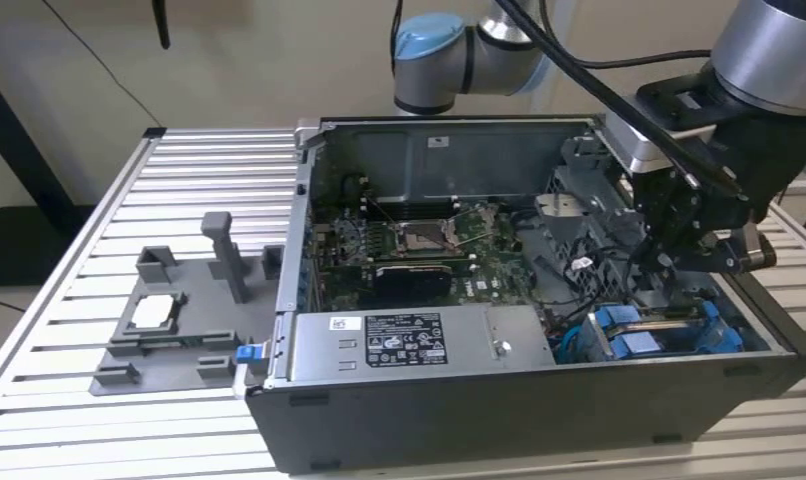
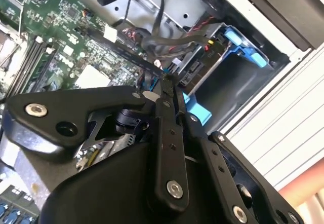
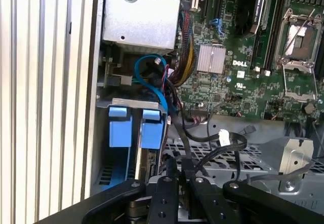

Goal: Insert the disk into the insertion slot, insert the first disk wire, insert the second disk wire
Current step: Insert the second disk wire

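Black metal end effector (image 3: 180,172), blue-tabbed insertion slot (image 3: 132,104)

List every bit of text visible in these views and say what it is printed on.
Power-supply box: white and black stickers, print too small to read.
Motherboard: a short white brand mark beside the silver heatsink; the other white markings on the board are too small to read.
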